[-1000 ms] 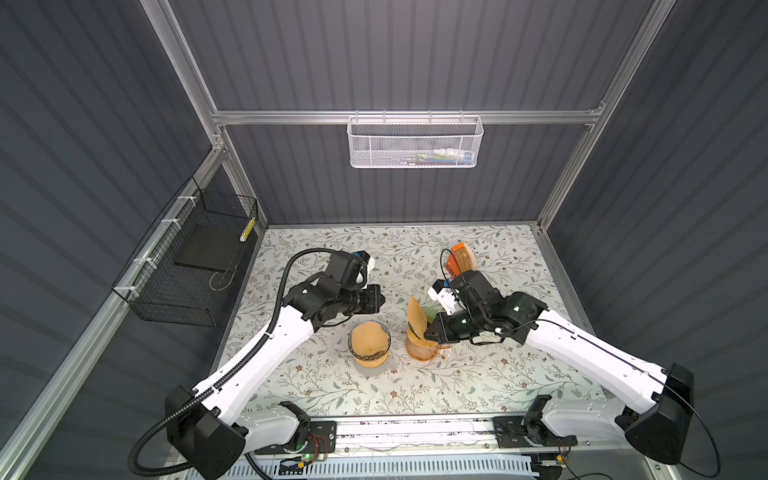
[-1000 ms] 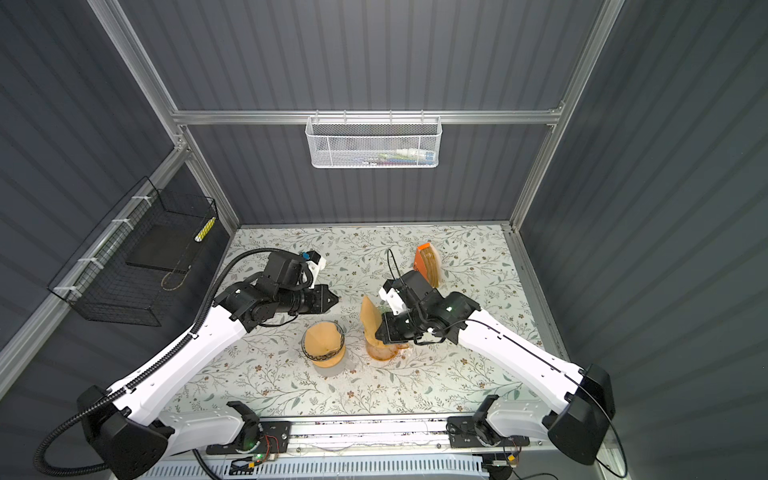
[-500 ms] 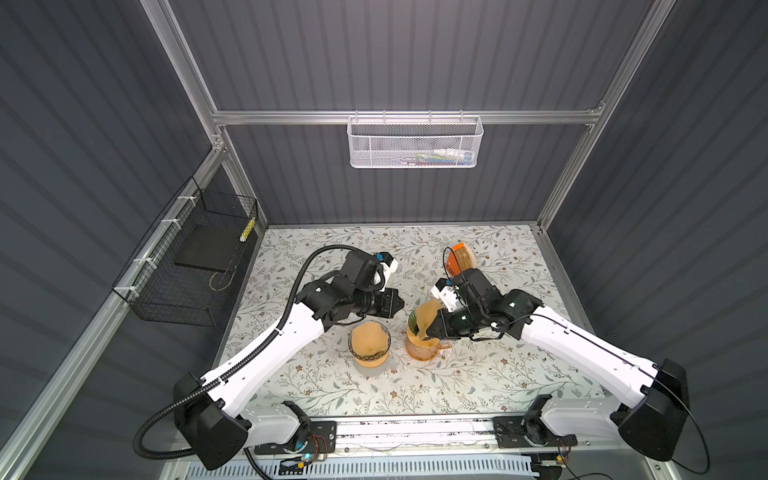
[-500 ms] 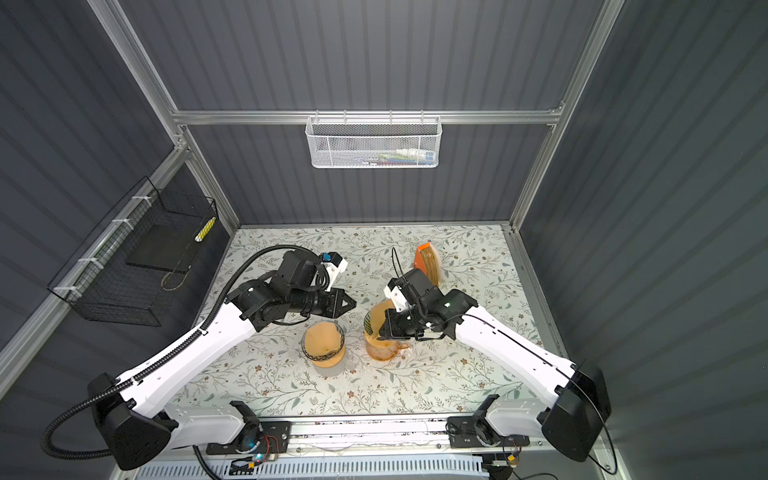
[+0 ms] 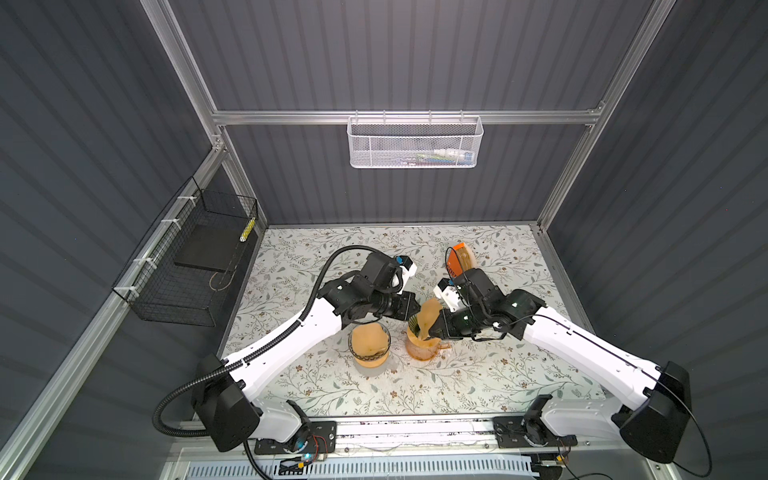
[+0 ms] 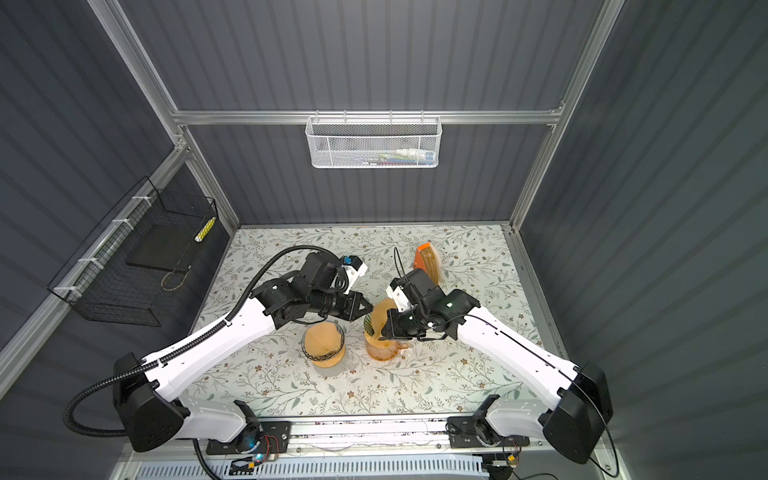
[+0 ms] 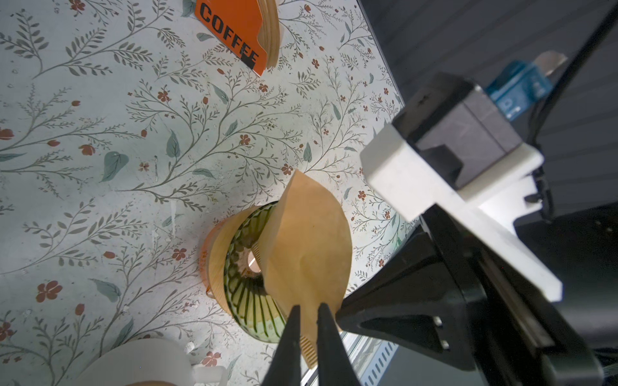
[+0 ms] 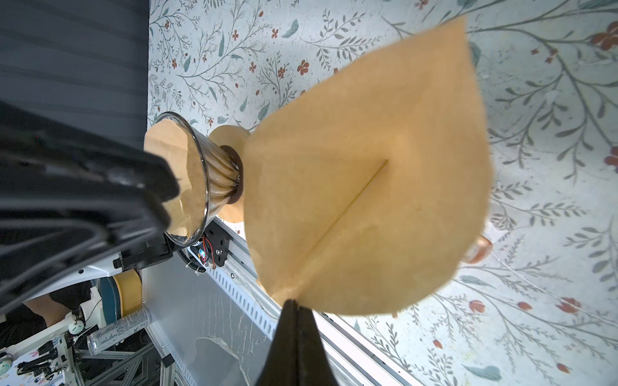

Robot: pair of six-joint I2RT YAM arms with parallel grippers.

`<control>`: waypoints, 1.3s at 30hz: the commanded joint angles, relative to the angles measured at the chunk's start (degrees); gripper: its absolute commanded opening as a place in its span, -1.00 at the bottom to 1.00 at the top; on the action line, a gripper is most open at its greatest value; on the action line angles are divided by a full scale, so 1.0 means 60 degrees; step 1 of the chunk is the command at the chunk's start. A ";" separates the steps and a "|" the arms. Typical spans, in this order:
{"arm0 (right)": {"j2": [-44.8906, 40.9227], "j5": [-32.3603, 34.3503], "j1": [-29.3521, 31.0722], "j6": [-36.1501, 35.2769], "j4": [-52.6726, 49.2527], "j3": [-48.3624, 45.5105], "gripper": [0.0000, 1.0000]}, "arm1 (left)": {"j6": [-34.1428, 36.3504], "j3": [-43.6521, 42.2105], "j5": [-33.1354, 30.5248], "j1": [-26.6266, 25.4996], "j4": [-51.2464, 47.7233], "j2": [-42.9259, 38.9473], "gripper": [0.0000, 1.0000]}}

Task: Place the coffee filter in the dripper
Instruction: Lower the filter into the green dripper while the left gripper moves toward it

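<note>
Coffee filter [image 5: 429, 315] stood tilted at mid-table, its lower end dipped into the dripper [image 5: 419, 351]. I saw the right gripper [image 8: 294, 309] pinching its edge. The left gripper [image 7: 307, 312], jaws almost pressed together, hung just left of it; I couldn't tell whether they touched.

I'm working in a robotics lab test cell, not anyone's kitchen. Dark ribbed panels [image 5: 395, 54] close it in on the left, far and right, held in an aluminium frame [image 5: 407, 117]. The left arm [image 5: 282, 345] and right arm [image 5: 582, 345] are mounted on a rail [image 5: 415, 429] at the near edge, beside exposed wiring boards [image 5: 305, 442]. Only the floral tabletop [image 5: 457, 374] looks homely. Past the near edge, the right wrist view shows more equipment stands [image 8: 43, 357].
</note>
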 commanded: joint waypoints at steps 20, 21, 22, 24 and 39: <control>-0.0281 0.0275 -0.0045 0.0110 -0.0208 0.0056 -0.66 | 0.0274 -0.0143 -0.0554 -0.0024 0.0151 0.0703 -0.80; -0.0313 0.0279 -0.0045 0.0110 -0.0213 0.0067 -0.64 | 0.0268 -0.0153 -0.0563 -0.0024 0.0149 0.0703 -0.80; -0.0329 0.0279 -0.0045 0.0111 -0.0250 0.0084 -0.63 | 0.0268 -0.0164 -0.0567 -0.0024 0.0136 0.0717 -0.80; -0.0359 0.0306 -0.0042 0.0110 -0.0324 0.0115 -0.60 | 0.0268 -0.0171 -0.0569 -0.0024 0.0148 0.0732 -0.80; -0.1015 0.0938 -0.0045 -0.0034 -0.1172 0.0826 -0.50 | 0.0239 -0.0087 -0.0622 -0.0017 0.0108 0.0688 -0.80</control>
